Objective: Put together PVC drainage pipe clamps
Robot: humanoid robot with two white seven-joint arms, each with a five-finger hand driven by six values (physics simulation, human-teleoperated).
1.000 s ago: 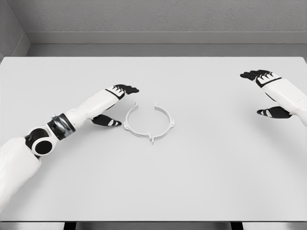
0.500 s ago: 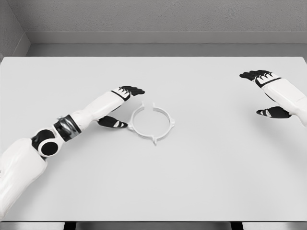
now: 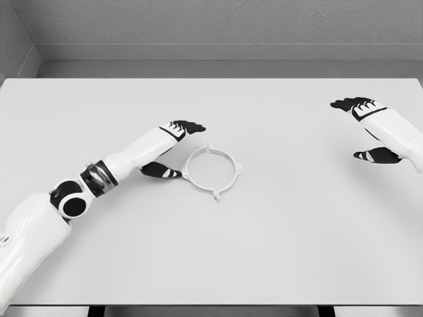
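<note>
Beside clamp ring (image 3: 212, 171), left robot hand (image 3: 173, 146) spread

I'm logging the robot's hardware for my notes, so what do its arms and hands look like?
Both arms are smooth glossy white shells. The left arm shows a grey metallic ring and a black circular joint cap. The left hand and right hand have black fingers with white knuckle segments.

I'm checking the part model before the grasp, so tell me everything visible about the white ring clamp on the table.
The clamp is a thin white ring, plastic by its look, lying flat on the white table about midway between left and right. The band is slim, with the table showing through its middle. Small tabs stick out from the rim at the far side, the right side and the near side. The left hand brackets its left edge, thumb tip at the rim and fingers above the far left; whether they touch is unclear. Nothing lies on it.
</note>
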